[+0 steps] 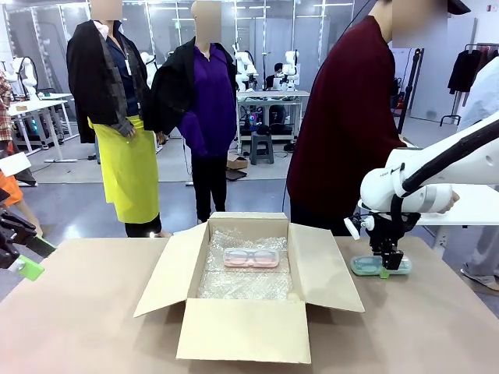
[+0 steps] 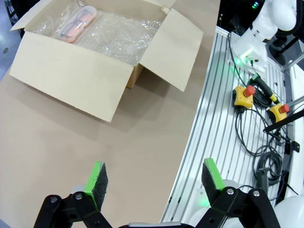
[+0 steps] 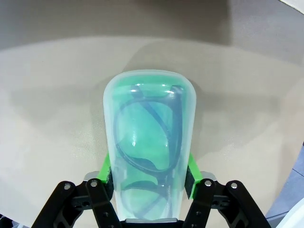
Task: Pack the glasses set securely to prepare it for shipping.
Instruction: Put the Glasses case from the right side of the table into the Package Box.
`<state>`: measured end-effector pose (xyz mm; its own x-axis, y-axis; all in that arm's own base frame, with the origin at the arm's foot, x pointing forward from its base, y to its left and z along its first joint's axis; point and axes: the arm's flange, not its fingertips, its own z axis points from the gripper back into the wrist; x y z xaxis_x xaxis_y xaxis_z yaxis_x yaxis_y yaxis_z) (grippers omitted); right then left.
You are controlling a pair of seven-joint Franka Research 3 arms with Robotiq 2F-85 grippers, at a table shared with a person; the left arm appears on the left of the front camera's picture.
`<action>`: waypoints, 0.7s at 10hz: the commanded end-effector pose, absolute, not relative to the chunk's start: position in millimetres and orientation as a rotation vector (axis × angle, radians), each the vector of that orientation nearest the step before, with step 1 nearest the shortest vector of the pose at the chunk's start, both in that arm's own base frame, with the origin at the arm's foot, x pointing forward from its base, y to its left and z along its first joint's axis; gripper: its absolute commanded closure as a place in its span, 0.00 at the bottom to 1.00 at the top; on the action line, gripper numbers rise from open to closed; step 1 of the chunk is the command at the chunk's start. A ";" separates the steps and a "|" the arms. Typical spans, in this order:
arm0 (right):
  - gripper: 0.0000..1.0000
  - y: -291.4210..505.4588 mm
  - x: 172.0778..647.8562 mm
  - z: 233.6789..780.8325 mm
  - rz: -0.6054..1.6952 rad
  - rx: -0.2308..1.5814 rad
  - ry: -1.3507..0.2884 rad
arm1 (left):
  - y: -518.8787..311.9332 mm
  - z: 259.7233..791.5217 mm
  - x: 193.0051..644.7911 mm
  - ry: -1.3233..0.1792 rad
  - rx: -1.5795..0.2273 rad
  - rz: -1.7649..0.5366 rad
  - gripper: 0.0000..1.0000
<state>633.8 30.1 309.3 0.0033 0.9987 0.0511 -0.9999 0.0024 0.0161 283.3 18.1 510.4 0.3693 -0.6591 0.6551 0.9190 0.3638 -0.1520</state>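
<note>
Item in hand: flat, translucent mint green case [image 3: 149, 142] with rounded corners, dark-framed spectacles visible through the lid
Where it is: on the brown table [image 1: 93, 312], to the robot's right of the box and just clear of its right flap; it looks to be lying flat on the surface, not lifted
Right gripper [image 1: 387, 265]: pinching the mint green case, one green pad against each long side, gripping across the narrow width
Left gripper [image 2: 154, 178]: spread wide, nothing between the pads, hovering over bare table at the robot's left edge, well apart from the box
Companion item: flat, translucent pale pink case [image 1: 250, 258], already inside the box, lying on the wrap towards the far wall
Container: open brown cardboard box [image 1: 242, 327], four flaps folded outward, at the middle of the table
Lining: crinkly clear bubble wrap [image 1: 242, 287] covering the box floor; a bare stretch of it lies on the robot's side of the pale pink case
Key relation: the box lies to the robot's left of the held case; both cases have their long axis running left to right across the table, so a sideways carry with no turn should set the second parallel to the first
Nearer arm: the right, already on the case
Person [image 1: 343, 132]: dark red top, standing at the far side behind the right arm, hands not clearly visible
</note>
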 end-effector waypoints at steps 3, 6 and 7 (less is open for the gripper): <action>0.54 37.8 621.5 355.6 1.491 0.031 -0.019 | 20.5 513.6 283.1 -0.556 -0.577 -1.100 0.00; 0.54 47.8 601.6 425.1 1.461 0.015 0.006 | 20.5 513.6 283.1 -0.556 -0.577 -1.100 0.00; 0.54 52.9 592.6 450.5 1.482 0.002 0.003 | 20.5 513.6 283.1 -0.556 -0.577 -1.100 0.00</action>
<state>601.4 45.4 433.7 0.0796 0.9964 0.0295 -0.9968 0.0797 -0.0011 283.3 18.2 510.4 0.3692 -0.6590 0.6553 0.9190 0.3639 -0.1518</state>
